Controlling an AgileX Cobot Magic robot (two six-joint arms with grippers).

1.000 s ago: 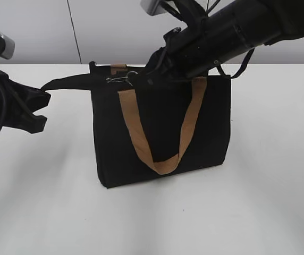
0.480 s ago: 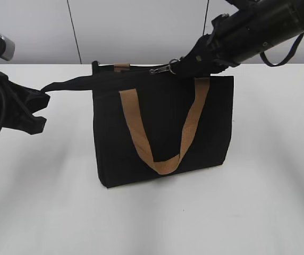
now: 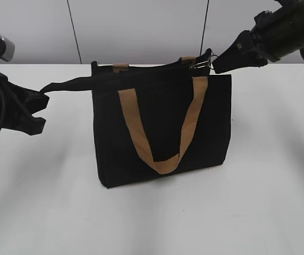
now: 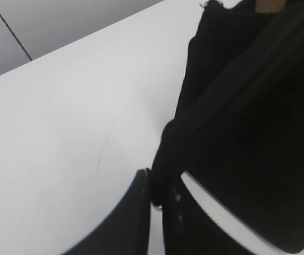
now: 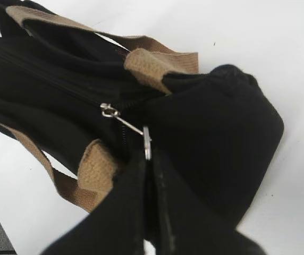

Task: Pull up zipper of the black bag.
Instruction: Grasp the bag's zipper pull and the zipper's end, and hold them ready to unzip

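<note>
Exterior: black bag upright on white tabletop, zipper at top right corner, right pincer clamped on its pull ring. Left wrist: left pincer closed on black zip-end strap. Right wrist: fingers pinch the ring, slider just beside tan handle.

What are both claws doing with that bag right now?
Left gripper shut on black tail strap. Right gripper shut on zipper pull, near black bag right end. Nothing obstructing.

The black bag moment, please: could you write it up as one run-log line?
black bag upright on table | left claw pinching its black side strap | right claw clamping zipper pull ring | slider near right end
</note>
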